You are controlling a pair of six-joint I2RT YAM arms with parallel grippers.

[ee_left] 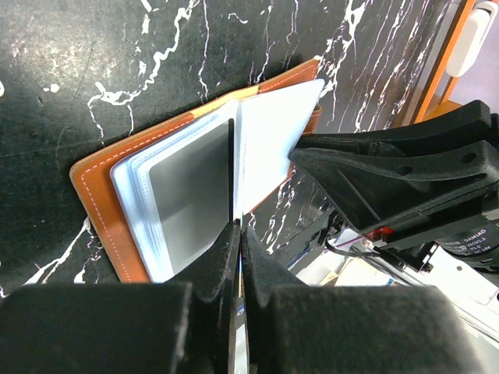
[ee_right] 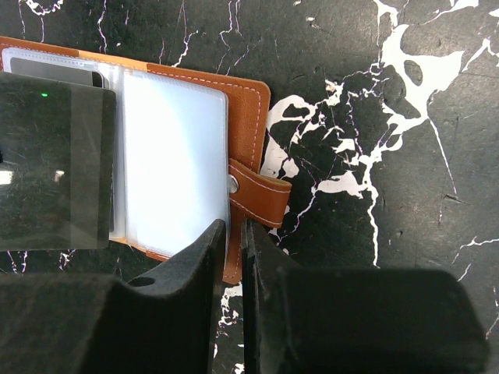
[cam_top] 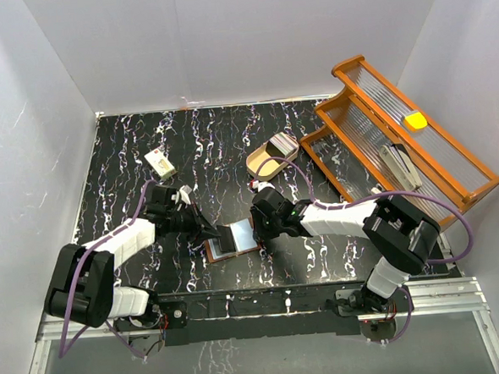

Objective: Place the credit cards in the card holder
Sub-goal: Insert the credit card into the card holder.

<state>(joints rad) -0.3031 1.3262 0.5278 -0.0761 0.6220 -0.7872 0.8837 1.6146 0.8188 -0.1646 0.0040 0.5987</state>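
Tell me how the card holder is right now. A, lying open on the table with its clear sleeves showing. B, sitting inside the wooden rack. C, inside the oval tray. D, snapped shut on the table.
A: the card holder lies spread open on the black marbled table, clear sleeves showing, snap strap unfastened.

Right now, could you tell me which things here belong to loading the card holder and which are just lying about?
For the job:
- card holder, lying open
- dark credit card held over it
- what look like more cards in the beige tray

Lying about:
- cream block
- orange rack
- yellow piece on the rack
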